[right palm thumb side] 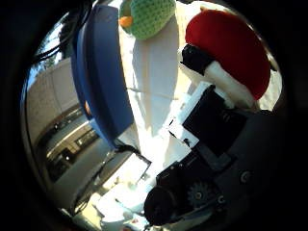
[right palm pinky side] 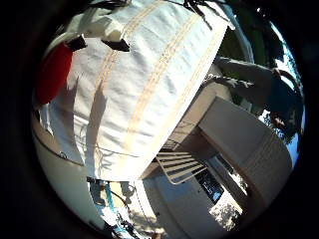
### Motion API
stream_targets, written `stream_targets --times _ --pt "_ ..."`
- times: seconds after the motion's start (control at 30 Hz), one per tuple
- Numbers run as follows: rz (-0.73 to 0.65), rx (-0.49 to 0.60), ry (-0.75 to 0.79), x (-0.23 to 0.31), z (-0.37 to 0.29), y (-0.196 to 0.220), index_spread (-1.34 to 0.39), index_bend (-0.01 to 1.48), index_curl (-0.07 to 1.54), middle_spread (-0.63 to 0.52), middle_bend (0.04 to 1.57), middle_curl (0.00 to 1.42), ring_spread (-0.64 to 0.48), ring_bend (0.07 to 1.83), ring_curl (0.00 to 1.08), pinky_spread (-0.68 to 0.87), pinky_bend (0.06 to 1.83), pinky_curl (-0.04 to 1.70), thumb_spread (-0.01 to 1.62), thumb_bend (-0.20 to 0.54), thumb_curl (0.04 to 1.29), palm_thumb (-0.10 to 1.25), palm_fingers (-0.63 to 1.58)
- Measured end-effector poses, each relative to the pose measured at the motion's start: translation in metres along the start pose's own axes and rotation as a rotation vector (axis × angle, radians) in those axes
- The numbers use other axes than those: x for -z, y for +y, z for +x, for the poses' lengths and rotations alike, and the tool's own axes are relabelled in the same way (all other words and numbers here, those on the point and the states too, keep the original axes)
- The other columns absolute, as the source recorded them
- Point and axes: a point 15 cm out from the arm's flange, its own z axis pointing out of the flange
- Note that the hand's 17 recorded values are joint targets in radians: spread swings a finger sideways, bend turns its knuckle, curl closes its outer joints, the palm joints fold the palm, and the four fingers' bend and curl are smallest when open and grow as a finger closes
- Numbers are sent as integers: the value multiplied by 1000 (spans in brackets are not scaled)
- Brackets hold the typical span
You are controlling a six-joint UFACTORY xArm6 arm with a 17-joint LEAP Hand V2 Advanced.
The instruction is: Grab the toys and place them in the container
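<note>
Red toy (right palm thumb side: 231, 43), green toy (right palm thumb side: 147, 17), blue container (right palm thumb side: 103, 82)

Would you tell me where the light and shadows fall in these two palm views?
Little finger side view: hard sun on the white cloth, crossed by long thin shadows. Thumb side view: glare on the cloth beside the blue container; the hand hides part of the red toy.

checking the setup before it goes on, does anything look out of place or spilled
Nothing stands out. The red toy is in the hand, and the green toy lies on the white cloth, beside the blue container. Nothing looks spilled or damaged.
</note>
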Motion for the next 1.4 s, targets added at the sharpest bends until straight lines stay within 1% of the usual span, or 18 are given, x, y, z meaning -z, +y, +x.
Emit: stream_targets --times 0.07,0.13,0.23,0.37,0.53,0.67,0.8,0.9,1.0,1.07,1.1,1.13,1.17,1.2,1.23,1.4 --pt "17 -3 -11 8 -6 1 -456 313 -21 -149 1004 806 -27 1294 716 301 1370 590 1099 23 484 950 1069" --pt "36 -4 -19 19 -10 4 -522 371 -22 -167 1037 851 -52 1301 735 272 1414 631 1105 21 515 978 1042" --pt "36 -3 -18 27 -14 9 -601 443 -21 -184 1066 899 -75 1316 759 243 1446 672 1111 4 548 981 1013" --pt "-17 26 -30 32 -36 21 -714 555 -18 -206 1096 965 -100 1336 789 206 1480 716 1111 -16 594 964 971" --pt "4 65 -3 82 -62 33 -819 655 -17 -221 1122 1021 -116 1363 817 180 1504 754 1120 -15 634 950 927" --pt "-4 111 11 105 -91 45 -891 720 -19 -231 1143 1059 -125 1386 836 165 1523 782 1134 -14 665 944 891" --pt "79 181 45 139 -133 46 -943 773 -16 -238 1155 1083 -129 1403 848 156 1535 801 1146 -9 687 949 871" --pt "135 225 36 151 -167 38 -979 810 -18 -239 1170 1099 -133 1416 857 150 1548 816 1144 -10 710 956 866" --pt "159 245 42 156 -201 31 -1006 836 -19 -234 1189 1103 -134 1414 861 146 1549 824 1141 -14 725 950 871" --pt "198 257 59 161 -219 20 -1013 844 -19 -232 1192 1105 -135 1415 863 144 1550 827 1140 -14 731 949 868" --pt "255 245 76 166 -242 2 -1013 844 -19 -232 1192 1105 -135 1415 863 144 1550 827 1140 -14 731 949 868" --pt "273 239 79 167 -248 -3 -1017 849 -19 -231 1195 1105 -135 1416 864 144 1549 830 1139 -14 733 948 865" --pt "311 232 84 171 -257 -14 -1025 856 -19 -230 1197 1106 -135 1419 866 143 1548 834 1141 -43 727 894 864" --pt "319 230 84 171 -260 -17 -1029 860 -19 -229 1201 1106 -135 1420 866 142 1548 835 1143 -39 727 884 864" --pt "330 226 80 169 -264 -26 -1036 867 -19 -229 1202 1107 -136 1422 868 141 1548 839 1161 -44 715 838 860" --pt "423 186 54 163 -285 -74 -1030 920 -9 -227 1187 1104 -131 1408 869 140 1543 853 1250 -16 646 813 826"
